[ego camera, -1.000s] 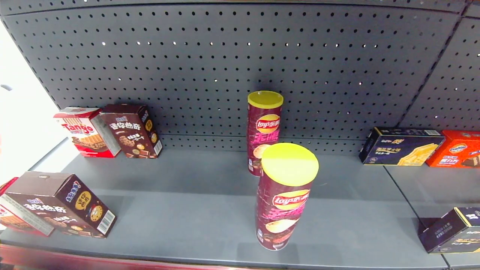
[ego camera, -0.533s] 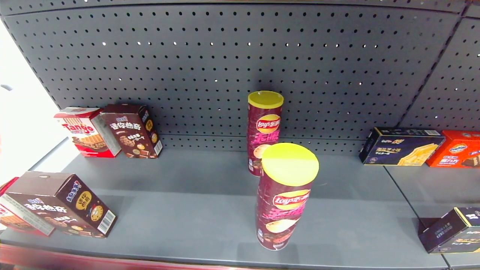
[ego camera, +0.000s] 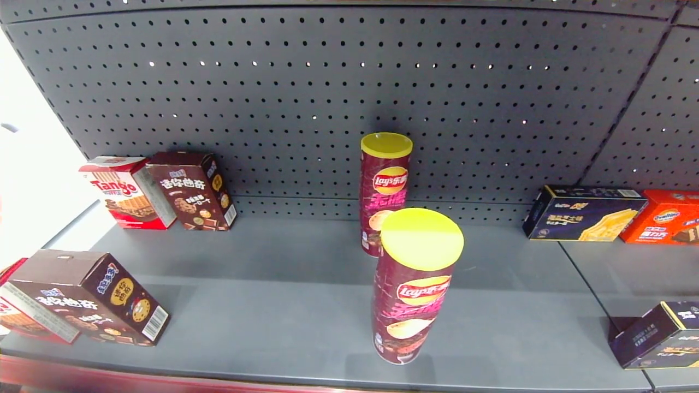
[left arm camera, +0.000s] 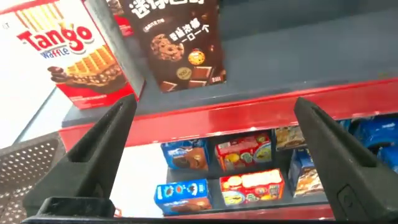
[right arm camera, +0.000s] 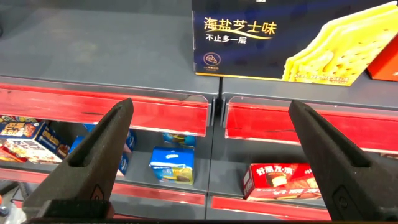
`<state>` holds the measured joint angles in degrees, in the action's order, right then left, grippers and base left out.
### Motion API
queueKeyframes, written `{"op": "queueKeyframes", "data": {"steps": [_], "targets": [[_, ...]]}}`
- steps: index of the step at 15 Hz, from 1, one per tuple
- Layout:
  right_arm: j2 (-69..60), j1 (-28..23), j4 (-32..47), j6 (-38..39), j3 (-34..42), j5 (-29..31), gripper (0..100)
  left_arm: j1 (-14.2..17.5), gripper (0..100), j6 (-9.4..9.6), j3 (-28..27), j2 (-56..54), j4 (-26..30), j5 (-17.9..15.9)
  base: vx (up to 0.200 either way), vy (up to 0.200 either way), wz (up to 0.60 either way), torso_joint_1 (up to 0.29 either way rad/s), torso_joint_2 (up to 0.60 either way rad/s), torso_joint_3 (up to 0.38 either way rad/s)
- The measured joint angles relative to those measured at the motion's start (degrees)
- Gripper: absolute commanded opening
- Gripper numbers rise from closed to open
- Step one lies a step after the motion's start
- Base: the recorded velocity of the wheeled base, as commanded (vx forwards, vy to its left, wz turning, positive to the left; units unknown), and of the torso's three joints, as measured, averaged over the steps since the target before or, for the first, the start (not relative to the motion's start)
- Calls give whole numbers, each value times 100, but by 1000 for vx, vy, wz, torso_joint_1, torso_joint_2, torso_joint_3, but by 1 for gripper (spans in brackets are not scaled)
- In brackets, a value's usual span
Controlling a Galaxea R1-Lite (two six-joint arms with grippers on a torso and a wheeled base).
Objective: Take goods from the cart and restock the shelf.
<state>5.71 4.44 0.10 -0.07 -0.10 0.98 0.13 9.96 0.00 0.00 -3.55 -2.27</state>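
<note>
Maroon card and yellow plastic lids mark the two chip cans, both upright near the middle of the grey shelf [ego camera: 273, 305]. The front can [ego camera: 412, 295] stands close to the shelf's front edge. The rear can [ego camera: 384, 191] stands behind it, near the pegboard back panel [ego camera: 327, 82], and the two are apart.

At the back left, a red wafer box [ego camera: 123, 191] and a brown cookie box [ego camera: 194, 191] stand side by side and touching. Nearer the front left, a second cookie box [ego camera: 87, 297] stands upright beside a red box [ego camera: 11, 322] at the edge of view. To the right, on the neighbouring bay, a navy cracker box [ego camera: 584, 213] sits beside an orange box [ego camera: 663, 216]. Another navy box [ego camera: 655, 335] lies toward the front.

The left end effector [left arm camera: 214, 102] has its fingers spread wide with nothing between them. It is low in front of the shelf's red front lip [left arm camera: 249, 112], facing a wafer box and a cookie box (which pair, I cannot tell). Small packs [left arm camera: 242, 168] fill the tiers below.

The right end effector [right arm camera: 211, 104] is likewise wide open and holds nothing. It faces the navy cracker box over the red lip, with blue and red packs [right arm camera: 174, 165] on the tier beneath.
</note>
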Motion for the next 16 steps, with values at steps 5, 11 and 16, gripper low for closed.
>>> {"op": "queueKeyframes", "data": {"steps": [5, 11, 16], "targets": [[0, 2, -2, 0, 0, 0, 100, 0, 100, -499, 0, -16, 66, 1827, 0, 0, 0, 0, 0, 0], [0, 0, 0, -15, 0, -51, 100, -6, 100, -301, -30, -18, 419, -350, 0, 0, 0, 0, 0, 0], [230, 99, -76, 193, -599, -119, 100, -6, 100, -307, -35, -16, 419, -354, 0, 0, 0, 0, 0, 0]]}}
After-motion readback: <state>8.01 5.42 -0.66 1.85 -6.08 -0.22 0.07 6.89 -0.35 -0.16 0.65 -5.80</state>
